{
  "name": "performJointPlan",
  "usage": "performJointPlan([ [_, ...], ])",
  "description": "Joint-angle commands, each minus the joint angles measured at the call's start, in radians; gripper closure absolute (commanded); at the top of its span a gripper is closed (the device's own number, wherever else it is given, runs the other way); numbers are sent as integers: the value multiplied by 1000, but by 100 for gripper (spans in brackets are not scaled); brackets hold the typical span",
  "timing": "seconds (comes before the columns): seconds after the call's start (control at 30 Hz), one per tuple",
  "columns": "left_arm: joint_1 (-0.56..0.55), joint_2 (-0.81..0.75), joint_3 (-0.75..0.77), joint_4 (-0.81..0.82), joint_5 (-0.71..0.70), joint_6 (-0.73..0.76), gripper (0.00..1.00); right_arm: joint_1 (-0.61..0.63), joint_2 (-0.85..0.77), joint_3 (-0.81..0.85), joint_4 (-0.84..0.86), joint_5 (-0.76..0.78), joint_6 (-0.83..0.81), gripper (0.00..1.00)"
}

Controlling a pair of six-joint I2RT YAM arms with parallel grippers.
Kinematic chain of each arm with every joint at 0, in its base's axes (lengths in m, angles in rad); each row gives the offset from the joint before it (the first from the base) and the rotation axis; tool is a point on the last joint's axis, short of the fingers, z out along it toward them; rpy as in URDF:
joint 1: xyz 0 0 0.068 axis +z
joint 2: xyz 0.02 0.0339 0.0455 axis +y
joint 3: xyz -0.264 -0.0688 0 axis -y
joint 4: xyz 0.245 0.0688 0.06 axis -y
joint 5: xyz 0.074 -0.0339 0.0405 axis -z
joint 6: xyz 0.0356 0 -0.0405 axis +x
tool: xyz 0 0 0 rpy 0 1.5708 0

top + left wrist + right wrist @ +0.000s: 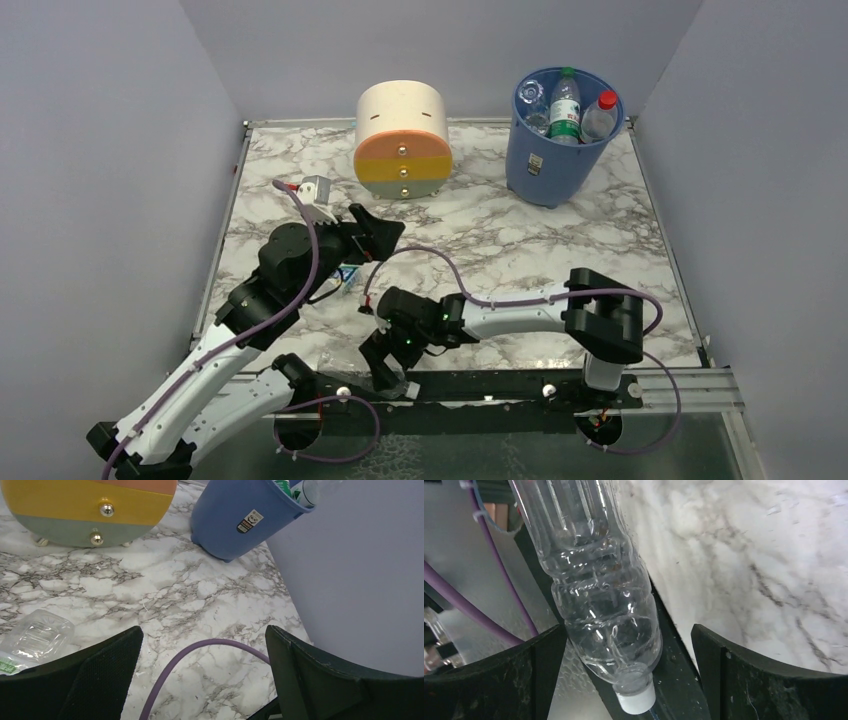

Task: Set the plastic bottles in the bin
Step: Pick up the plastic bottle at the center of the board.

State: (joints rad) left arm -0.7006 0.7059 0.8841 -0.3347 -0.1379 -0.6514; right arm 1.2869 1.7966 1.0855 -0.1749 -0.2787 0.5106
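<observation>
Find the left gripper [204,632] over the marble table [500,240] at the left. Its jaws are spread wide and hold nothing. A crushed clear bottle [37,636] lies on the table just beside one finger, at the left edge of the wrist view.

Next, locate the right gripper [626,630] at the table's near edge. Its jaws stand wide apart around a clear white-capped bottle [599,590], which lies along the black rail [671,680] and is not clamped.

Farther back stands the drawer unit [403,140]. To its right, the blue bin [545,155] holds at least three bottles [565,108], standing upright.
</observation>
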Motion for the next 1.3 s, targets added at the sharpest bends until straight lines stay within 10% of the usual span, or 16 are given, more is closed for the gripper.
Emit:
performJointPlan([
  [0.0,0,0,-46,46,41,-44,1,28,24,-23,10,96,-68,2],
  [0.57,0,20,-30,58,43,-35,1,43,114,76,14,142,-156,7],
  [1.27,0,70,-12,90,58,-16,1,44,142,108,-63,203,-144,38],
])
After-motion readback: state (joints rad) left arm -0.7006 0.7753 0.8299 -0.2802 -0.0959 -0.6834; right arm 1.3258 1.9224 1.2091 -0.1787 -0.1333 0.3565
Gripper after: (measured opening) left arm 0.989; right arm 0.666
